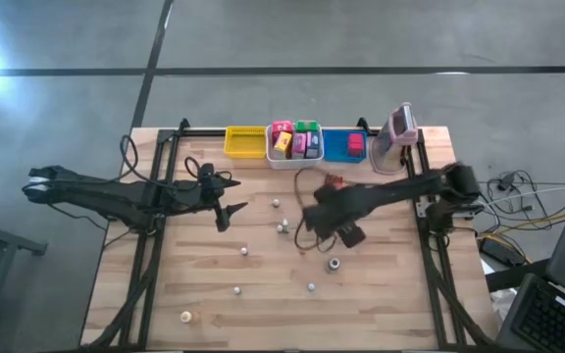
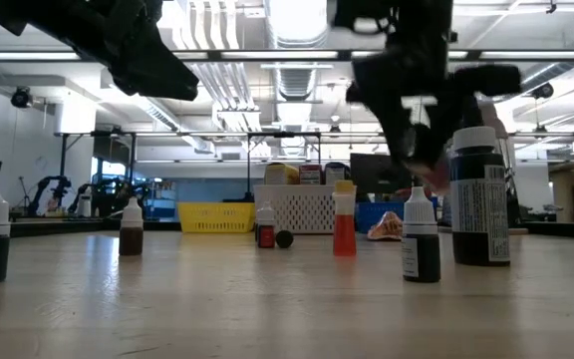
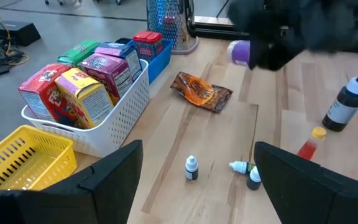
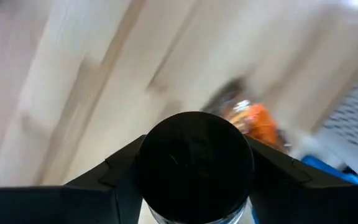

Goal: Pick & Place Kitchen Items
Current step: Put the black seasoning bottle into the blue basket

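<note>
Above table — right gripper (image 4: 194, 186) grips bottle (image 4: 194, 163).

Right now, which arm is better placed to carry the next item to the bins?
The right one. The right gripper is closed around a round dark-capped bottle, over the middle of the table. The left gripper is open and holds nothing.

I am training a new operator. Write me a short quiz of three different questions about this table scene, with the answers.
1. True or false: the yellow bin holds packets.
2. What does the right gripper clamp?
A. a dark-capped bottle
B. a pink packet
C. nothing
3. Fill in: the brown-orange packet lies on the ____, outside the bins.

Key: 1 false, it looks empty; 2 A; 3 table.
</note>
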`<act>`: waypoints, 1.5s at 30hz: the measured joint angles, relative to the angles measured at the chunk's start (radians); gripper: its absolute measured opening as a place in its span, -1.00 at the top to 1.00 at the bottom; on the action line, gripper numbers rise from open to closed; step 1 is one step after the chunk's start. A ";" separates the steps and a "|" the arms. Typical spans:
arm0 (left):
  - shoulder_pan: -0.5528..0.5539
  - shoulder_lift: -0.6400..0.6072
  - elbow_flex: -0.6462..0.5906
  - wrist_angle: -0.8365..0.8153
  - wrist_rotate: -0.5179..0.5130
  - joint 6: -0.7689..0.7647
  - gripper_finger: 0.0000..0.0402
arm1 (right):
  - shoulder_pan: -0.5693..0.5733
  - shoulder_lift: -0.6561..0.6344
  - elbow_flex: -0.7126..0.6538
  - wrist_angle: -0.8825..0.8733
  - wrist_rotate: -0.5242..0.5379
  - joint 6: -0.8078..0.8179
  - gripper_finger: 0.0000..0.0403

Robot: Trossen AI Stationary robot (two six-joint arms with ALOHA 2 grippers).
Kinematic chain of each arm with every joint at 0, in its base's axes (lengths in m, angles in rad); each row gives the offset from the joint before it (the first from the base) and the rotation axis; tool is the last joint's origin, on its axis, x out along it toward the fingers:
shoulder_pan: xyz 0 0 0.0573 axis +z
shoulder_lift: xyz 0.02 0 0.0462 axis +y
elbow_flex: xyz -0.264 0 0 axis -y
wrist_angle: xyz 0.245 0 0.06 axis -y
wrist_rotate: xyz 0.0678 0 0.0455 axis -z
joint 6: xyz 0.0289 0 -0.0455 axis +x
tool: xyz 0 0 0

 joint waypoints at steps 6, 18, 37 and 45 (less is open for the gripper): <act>0.000 0.000 0.000 0.000 0.000 0.000 -0.55 | -0.100 -0.189 -0.059 0.260 0.004 0.110 -0.12; 0.000 0.000 0.000 0.000 0.000 -0.004 -0.55 | -0.432 -0.388 -0.202 0.568 -0.027 0.101 -0.13; 0.000 0.000 0.000 0.000 0.000 -0.005 -0.55 | -0.681 -0.364 -0.442 1.028 0.058 0.419 -0.13; 0.000 0.000 0.000 0.000 0.000 0.003 -0.55 | -0.721 -0.363 -0.517 1.147 0.054 0.438 -0.03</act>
